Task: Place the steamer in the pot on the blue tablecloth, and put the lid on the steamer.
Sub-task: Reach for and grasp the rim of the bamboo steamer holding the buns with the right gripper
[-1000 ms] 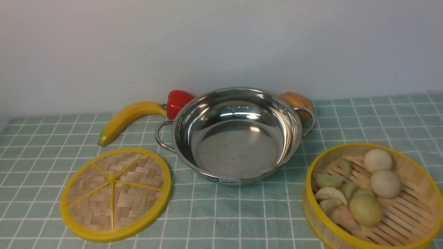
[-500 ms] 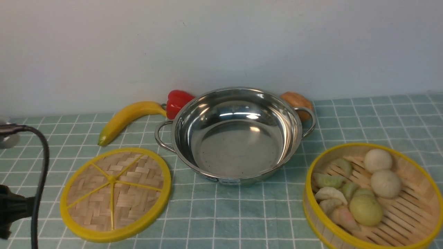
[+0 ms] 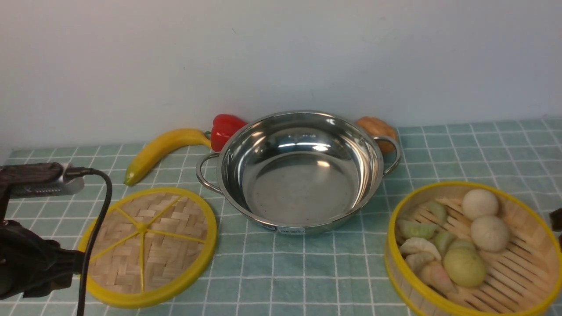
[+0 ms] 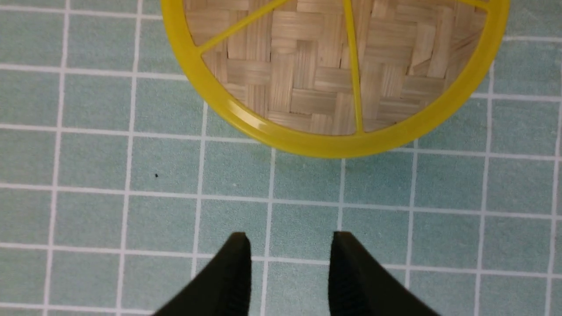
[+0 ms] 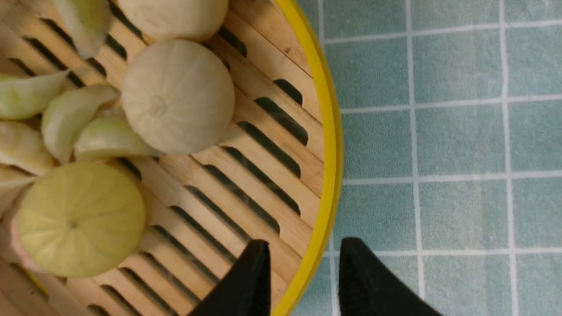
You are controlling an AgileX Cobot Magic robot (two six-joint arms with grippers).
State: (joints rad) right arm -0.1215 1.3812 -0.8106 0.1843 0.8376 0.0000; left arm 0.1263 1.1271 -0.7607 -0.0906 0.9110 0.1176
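Note:
The steamer [image 3: 522,263], a bamboo basket with yellow rims, stands at the front right of the blue tablecloth [image 3: 307,272], with buns and dumplings [image 3: 465,265] in it. The empty steel pot [image 3: 298,188] stands at the middle back. The woven lid [image 3: 147,245] lies flat at the front left. My left arm [image 3: 30,263] hangs at the lid's left side. The left gripper [image 4: 290,245] is open over bare cloth, a short way off the lid [image 4: 307,79]. My right gripper [image 5: 303,250] is open, its fingers either side of the steamer's yellow rim [image 5: 327,175].
A banana [image 3: 162,147] lies left of the pot, and a red pepper [image 3: 225,127] and a brown lump [image 3: 377,129] lie behind it against the wall. A black cable [image 3: 94,228] loops from the left arm over the lid's left edge.
The left arm has come in from the left edge and now reaches the lid's left side. A dark tip of the right arm shows at the right edge.

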